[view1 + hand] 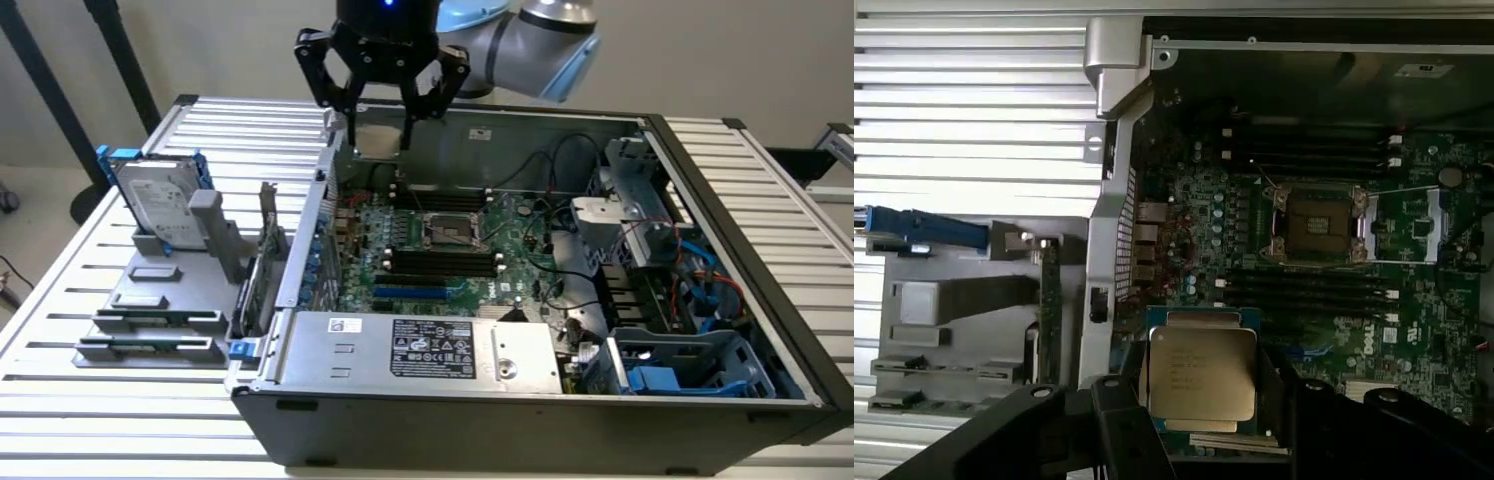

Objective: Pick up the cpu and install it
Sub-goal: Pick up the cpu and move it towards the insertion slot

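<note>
Overhead, the gripper (380, 118) is clamped on the cpu (378, 140), its fingers (1119, 420) pressing the chip's opposite edges with the silvery lid facing the wrist camera. The chip hangs in the air well apart from the CPU socket (450, 232), over the far side of the open computer case (534, 425). That socket lies uncovered on the green motherboard (514, 262), flanked by dark memory slots (438, 262).
</note>
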You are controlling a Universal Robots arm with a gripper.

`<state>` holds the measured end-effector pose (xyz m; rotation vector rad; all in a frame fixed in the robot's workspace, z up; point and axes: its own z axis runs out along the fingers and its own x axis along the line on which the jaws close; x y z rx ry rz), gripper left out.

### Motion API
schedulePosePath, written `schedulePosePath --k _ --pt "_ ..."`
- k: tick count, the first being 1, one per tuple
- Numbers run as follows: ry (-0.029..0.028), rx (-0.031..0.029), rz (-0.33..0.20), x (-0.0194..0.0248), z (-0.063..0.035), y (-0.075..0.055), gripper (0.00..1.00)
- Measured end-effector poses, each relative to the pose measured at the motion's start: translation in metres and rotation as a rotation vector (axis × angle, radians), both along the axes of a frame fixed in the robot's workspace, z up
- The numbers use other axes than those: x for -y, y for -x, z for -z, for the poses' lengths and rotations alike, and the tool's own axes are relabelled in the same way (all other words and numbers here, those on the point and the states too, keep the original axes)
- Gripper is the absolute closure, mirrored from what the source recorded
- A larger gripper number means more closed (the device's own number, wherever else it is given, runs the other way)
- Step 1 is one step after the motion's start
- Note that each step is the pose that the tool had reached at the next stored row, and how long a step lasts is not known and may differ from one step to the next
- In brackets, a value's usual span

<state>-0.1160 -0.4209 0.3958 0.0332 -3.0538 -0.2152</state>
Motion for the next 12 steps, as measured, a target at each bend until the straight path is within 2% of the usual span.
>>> schedulePosePath --k 8,12 --pt "0.0001 0.0 0.0 -0.0137 0.0139 -0.031 0.46" --pt "0.0001 0.0 0.0 -0.0257 0.0212 -0.04 0.46"
